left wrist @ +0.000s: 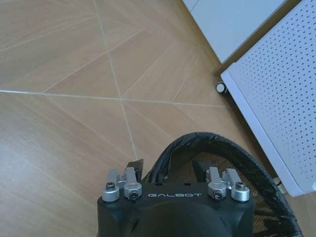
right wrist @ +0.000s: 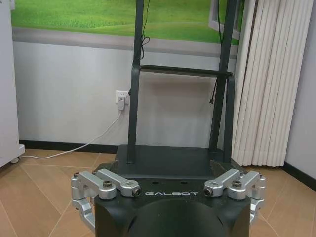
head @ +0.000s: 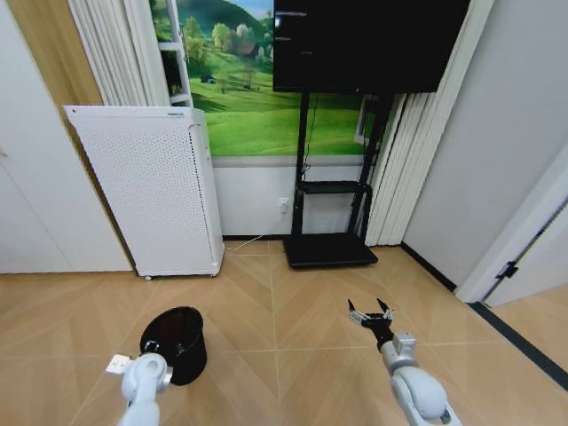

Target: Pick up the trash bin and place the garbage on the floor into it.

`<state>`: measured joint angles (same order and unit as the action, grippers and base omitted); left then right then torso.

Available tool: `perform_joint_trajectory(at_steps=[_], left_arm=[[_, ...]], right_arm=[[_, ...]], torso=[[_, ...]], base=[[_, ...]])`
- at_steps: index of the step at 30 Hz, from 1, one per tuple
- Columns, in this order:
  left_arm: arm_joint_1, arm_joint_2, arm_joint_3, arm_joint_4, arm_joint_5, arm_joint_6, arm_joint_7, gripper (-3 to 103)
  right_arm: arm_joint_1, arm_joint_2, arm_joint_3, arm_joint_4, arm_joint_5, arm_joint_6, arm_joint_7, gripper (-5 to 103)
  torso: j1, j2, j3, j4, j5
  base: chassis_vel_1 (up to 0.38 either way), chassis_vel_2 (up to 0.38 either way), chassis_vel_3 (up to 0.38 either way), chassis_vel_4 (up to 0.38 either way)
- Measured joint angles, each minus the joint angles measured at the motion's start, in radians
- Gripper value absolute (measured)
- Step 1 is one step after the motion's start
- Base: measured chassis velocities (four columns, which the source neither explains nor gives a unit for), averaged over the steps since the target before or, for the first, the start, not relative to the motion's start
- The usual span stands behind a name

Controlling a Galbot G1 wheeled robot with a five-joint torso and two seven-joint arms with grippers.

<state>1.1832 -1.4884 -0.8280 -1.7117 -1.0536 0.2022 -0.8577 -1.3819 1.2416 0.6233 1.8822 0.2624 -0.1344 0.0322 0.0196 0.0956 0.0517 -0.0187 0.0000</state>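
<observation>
The trash bin (head: pixel 175 342), a small black round mesh basket, is on the wood floor at the lower left of the head view. My left gripper (head: pixel 165 357) is at its near rim and is about half open and still opening. In the left wrist view the trash bin's rim (left wrist: pixel 217 140) curves right under the gripper body, with one black fingertip (left wrist: pixel 136 165) outside the wall. My right gripper (head: pixel 371 312) hangs open over bare floor to the right, holding nothing. The garbage is out of view.
A tall white perforated appliance (head: pixel 151 186) on castors stands behind the bin against the wall. A black TV stand (head: pixel 328 248) with a flat base sits at the back centre, with a curtain (head: pixel 395 169) and a door frame (head: pixel 519 240) to its right. A white cable (right wrist: pixel 94 138) runs along the skirting.
</observation>
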Motion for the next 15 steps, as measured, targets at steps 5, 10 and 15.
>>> perform_joint_trajectory(at_steps=[5,10,15], left_arm=[[0.013,0.006,-0.009,-0.04,0.125,0.004,0.144,77],[0.033,0.007,-0.009,-0.099,0.293,0.022,0.361,93],[0.056,0.008,0.017,-0.204,0.6,0.039,0.645,100]], right_arm=[[-0.001,0.004,-0.009,-0.001,-0.002,0.001,0.001,100],[0.003,0.003,-0.008,0.002,0.01,-0.002,0.006,100],[-0.013,-0.013,-0.002,0.03,0.035,-0.017,0.006,100]], torso=[[0.0,0.0,0.0,0.0,-0.0001],[0.0,0.0,0.0,0.0,0.0],[0.0,0.0,0.0,-0.0001,-0.0001]], base=[[0.0,0.0,0.0,0.0],[0.0,0.0,0.0,0.0],[0.0,0.0,0.0,0.0]])
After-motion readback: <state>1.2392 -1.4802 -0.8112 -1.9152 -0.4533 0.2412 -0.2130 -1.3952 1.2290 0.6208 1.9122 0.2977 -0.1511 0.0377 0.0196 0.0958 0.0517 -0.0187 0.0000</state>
